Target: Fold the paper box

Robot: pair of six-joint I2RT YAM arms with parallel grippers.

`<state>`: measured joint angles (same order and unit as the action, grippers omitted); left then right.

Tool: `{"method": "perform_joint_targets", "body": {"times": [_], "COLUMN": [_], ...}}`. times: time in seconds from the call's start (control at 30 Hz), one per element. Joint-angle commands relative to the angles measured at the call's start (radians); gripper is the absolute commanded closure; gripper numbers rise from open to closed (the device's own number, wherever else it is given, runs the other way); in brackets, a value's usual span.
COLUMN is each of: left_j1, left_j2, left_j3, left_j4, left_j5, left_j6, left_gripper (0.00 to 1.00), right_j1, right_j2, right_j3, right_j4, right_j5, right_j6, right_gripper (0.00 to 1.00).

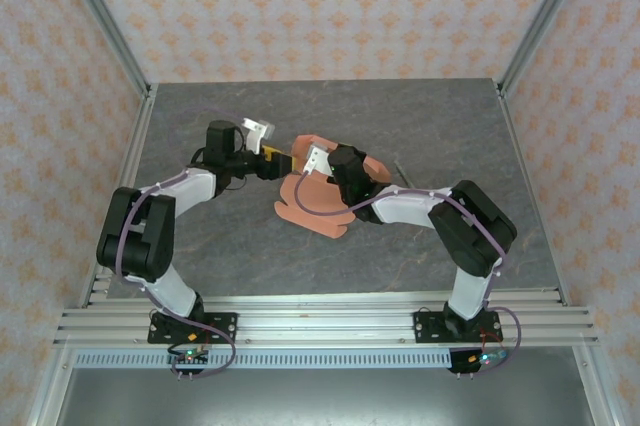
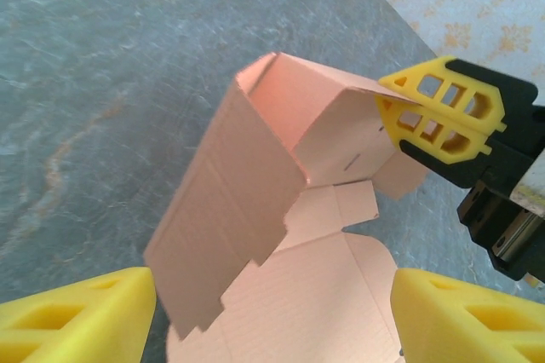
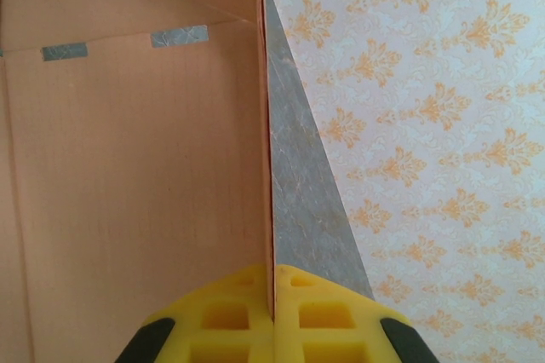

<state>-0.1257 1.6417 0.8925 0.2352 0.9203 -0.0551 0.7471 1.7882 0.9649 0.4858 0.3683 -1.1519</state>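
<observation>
The paper box [image 1: 312, 204] is a salmon-orange die-cut sheet lying mid-table, partly folded. In the left wrist view one long notched panel [image 2: 226, 201] stands up from the flat base [image 2: 324, 295], and a side flap [image 2: 341, 137] is raised behind it. My right gripper [image 2: 400, 107] is shut on that flap's edge. The right wrist view shows its yellow fingers [image 3: 272, 299] pinching the upright card wall [image 3: 145, 193] edge-on. My left gripper [image 2: 272, 325] is open, its fingers wide apart on either side of the base, holding nothing. Seen from above, it [image 1: 285, 160] sits at the box's far left edge.
A thin dark stick [image 1: 401, 172] lies on the grey table [image 1: 200, 126] just right of the box. Patterned walls and metal frame posts [image 1: 125, 56] enclose the table. An aluminium rail [image 1: 320, 324] runs along the near edge.
</observation>
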Motion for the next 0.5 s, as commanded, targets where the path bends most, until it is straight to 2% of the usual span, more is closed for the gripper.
{"method": "perform_joint_targets", "body": {"times": [0.0,0.2,0.37,0.47], "left_j1": [0.042,0.107,0.099,0.061], "left_j2": [-0.062,0.004,0.133,0.171], "left_j3": [-0.024,0.075,0.213,0.276], "left_j4": [0.010,-0.118,-0.234,-0.302], "left_j5": [-0.078,-0.205,-0.170,-0.157], "left_j6": [-0.019,-0.039,-0.021,0.026], "left_gripper": [0.27,0.37,0.39,0.39], "right_j1": [-0.003,-0.003,-0.003,-0.003], "right_j2": [-0.034,-0.036,-0.034,-0.036], "right_j3": [0.026,0.026,0.031,0.031], "right_j4": [0.008,0.007,0.005,0.000], "right_j5": [-0.012,-0.011,-0.010,-0.009], "right_j6": [0.024,0.021,0.019,0.020], "right_gripper": [1.00,1.00,1.00,1.00]}}
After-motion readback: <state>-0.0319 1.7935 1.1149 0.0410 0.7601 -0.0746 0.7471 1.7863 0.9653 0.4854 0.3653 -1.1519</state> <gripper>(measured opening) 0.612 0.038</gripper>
